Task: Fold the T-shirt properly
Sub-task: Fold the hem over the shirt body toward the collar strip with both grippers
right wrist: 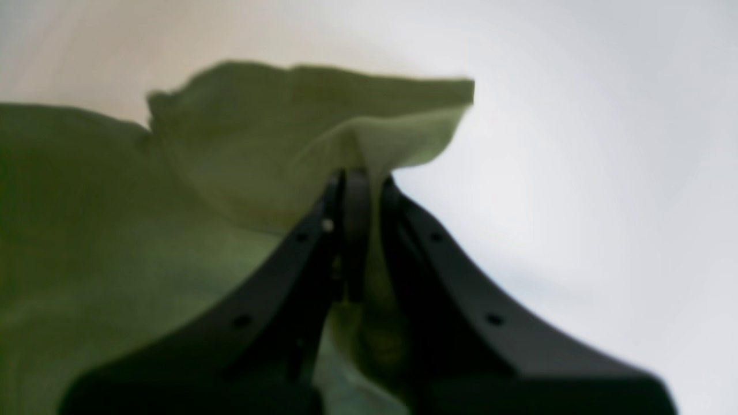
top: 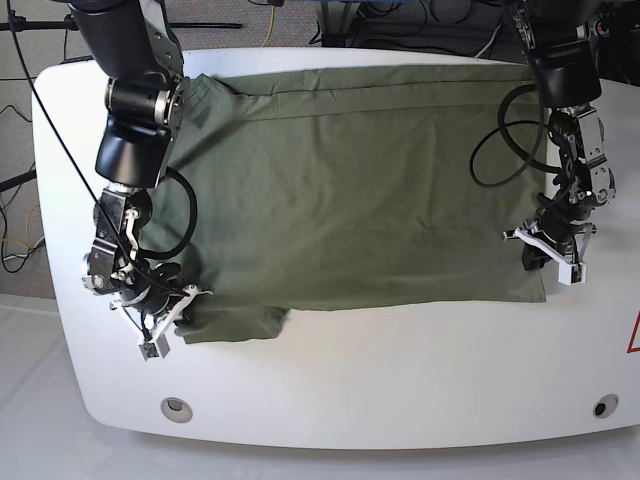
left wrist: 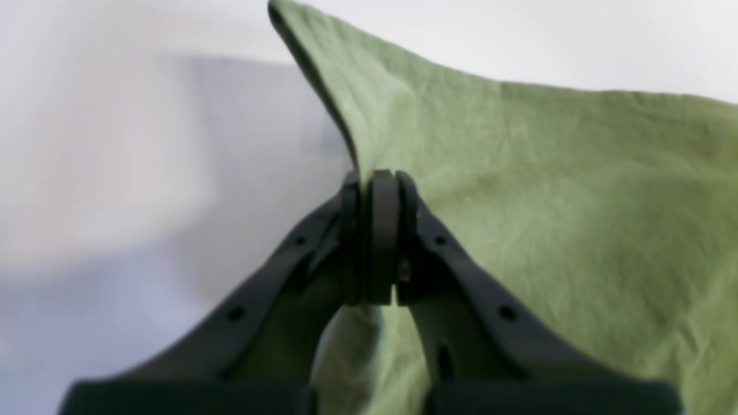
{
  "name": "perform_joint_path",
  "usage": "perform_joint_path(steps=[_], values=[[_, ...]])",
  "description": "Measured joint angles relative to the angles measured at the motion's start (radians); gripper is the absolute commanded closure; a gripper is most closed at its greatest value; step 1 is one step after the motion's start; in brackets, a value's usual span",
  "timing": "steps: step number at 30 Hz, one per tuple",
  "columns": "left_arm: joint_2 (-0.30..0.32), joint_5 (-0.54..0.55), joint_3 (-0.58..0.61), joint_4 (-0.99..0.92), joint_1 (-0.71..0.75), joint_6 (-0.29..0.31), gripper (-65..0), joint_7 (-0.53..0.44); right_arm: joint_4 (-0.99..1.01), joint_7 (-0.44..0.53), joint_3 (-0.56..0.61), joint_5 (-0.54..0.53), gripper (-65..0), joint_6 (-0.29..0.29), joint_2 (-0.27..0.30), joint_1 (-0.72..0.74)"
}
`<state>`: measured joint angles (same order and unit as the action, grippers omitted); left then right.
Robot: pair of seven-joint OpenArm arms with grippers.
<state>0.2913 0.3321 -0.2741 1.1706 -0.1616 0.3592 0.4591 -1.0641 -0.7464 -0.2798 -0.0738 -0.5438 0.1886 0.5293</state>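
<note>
The T-shirt (top: 350, 190) lies spread across the white table (top: 400, 380), reaching its far edge. Each hand is clamped tight on a near corner: the left hand (left wrist: 377, 178) at the right, the right hand (right wrist: 360, 176) at the left. Thin cloth could slip free or bunch if they pull unevenly. Cables (top: 500, 140) hang close by.

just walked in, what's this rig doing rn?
Two arms are folding an olive-green T-shirt spread on a white table. The left gripper is shut on the shirt's near edge at one end, and the right gripper is shut on fabric at the other end, by a sleeve. Both wrist views show cloth pinched between closed jaws. Most of the shirt lies flat, so the fold looks only partly done.
</note>
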Motion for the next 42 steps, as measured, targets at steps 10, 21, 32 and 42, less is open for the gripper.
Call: perform_joint_path(steps=[10, 21, 32, 42], values=[[0.004, 0.010, 0.002, 0.102, 0.068, 0.004, 0.0, 0.024, -0.237, -0.101, -0.002, 0.016, 0.0, -0.014, -0.006, -0.119], [0.019, 0.008, -0.003, 0.141, 0.084, 0.005, 0.0, 0.055, -0.405, -0.175, -0.002, 0.018, 0.0, -0.021, -0.012, -0.186], [0.027, 0.016, -0.001, 0.161, 0.086, 0.005, 0.0, 0.072, -0.513, -0.199, -0.010, 0.024, 0.0, -0.021, -0.016, -0.244], [0.046, 0.018, -0.014, 0.232, 0.129, 0.008, 0.0, 0.072, -0.619, -0.234, 0.000, 0.022, 0.0, -0.023, -0.016, -0.312]])
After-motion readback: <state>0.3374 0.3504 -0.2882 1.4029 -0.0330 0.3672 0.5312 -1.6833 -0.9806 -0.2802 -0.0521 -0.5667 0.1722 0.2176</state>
